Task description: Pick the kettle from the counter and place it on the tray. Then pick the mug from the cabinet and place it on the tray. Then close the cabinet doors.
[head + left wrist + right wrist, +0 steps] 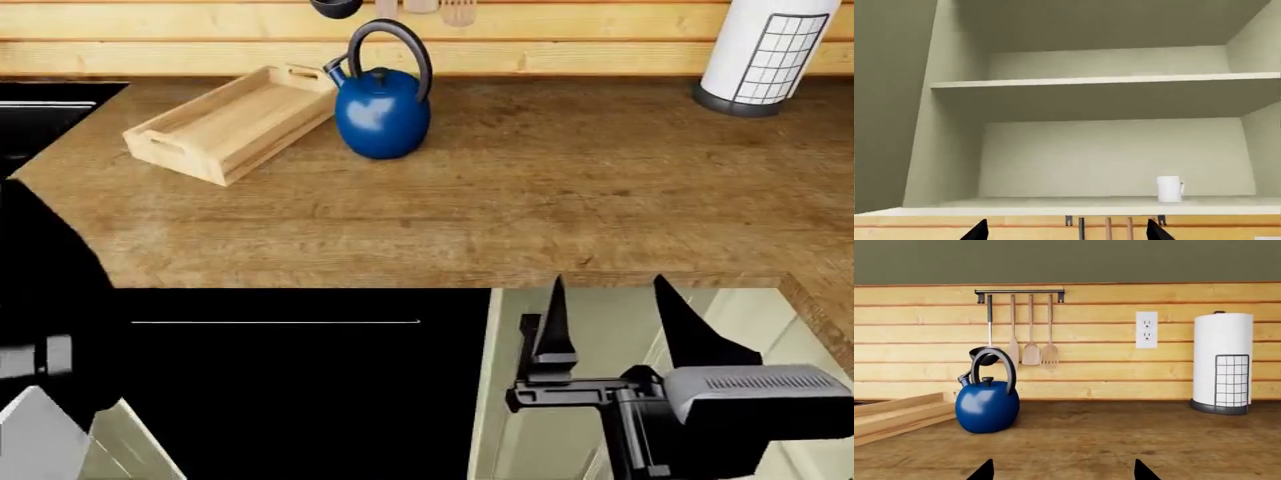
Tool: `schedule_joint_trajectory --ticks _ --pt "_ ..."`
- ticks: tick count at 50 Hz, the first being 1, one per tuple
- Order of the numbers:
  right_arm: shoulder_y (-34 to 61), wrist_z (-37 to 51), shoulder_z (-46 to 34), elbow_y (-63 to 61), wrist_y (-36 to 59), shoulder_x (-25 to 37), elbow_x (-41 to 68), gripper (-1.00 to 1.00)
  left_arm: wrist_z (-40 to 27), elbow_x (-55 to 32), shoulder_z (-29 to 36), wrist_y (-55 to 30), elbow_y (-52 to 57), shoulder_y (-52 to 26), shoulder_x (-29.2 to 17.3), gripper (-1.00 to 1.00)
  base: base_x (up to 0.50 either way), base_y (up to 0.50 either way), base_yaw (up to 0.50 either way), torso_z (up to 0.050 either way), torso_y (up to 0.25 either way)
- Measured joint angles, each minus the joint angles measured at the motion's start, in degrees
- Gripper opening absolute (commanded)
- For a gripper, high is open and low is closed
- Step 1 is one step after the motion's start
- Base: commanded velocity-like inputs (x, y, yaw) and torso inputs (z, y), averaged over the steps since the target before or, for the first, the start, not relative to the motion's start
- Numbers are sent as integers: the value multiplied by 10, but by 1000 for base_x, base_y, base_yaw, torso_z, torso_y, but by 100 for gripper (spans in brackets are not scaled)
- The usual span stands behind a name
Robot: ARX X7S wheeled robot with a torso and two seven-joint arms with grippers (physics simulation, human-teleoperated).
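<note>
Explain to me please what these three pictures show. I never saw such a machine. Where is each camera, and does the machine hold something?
This is a simulated two-armed robot in a kitchen. One picture comes from a camera on its head, looking down. There you see the broad brown wooden counter, the glossy round blue kettle standing beside the pale wooden tray, which holds nothing yet, and a white paper-towel roll. The black right hand sits near the counter's front edge, open and holding nothing.

The second camera sits on the right arm and looks across the counter at the kettle and the hanging utensils.

The third camera sits on the left arm and looks into an open cabinet, where a small white mug stands on the lower shelf. The left hand is open and empty too.
</note>
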Motion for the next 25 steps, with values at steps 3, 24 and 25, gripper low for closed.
schedule_joint_trajectory --ticks 3,24,25 --pt "6 4 1 -18 17 4 1 100 2 11 17 28 -104 -86 12 100 0 0 0 50 0" --pt "77 61 1 -125 145 54 35 100 62 172 54 118 -526 -382 94 100 0 0 0 42 0" --pt "91 84 -4 -129 149 73 58 100 65 174 57 114 -530 -386 96 100 0 0 0 0 0"
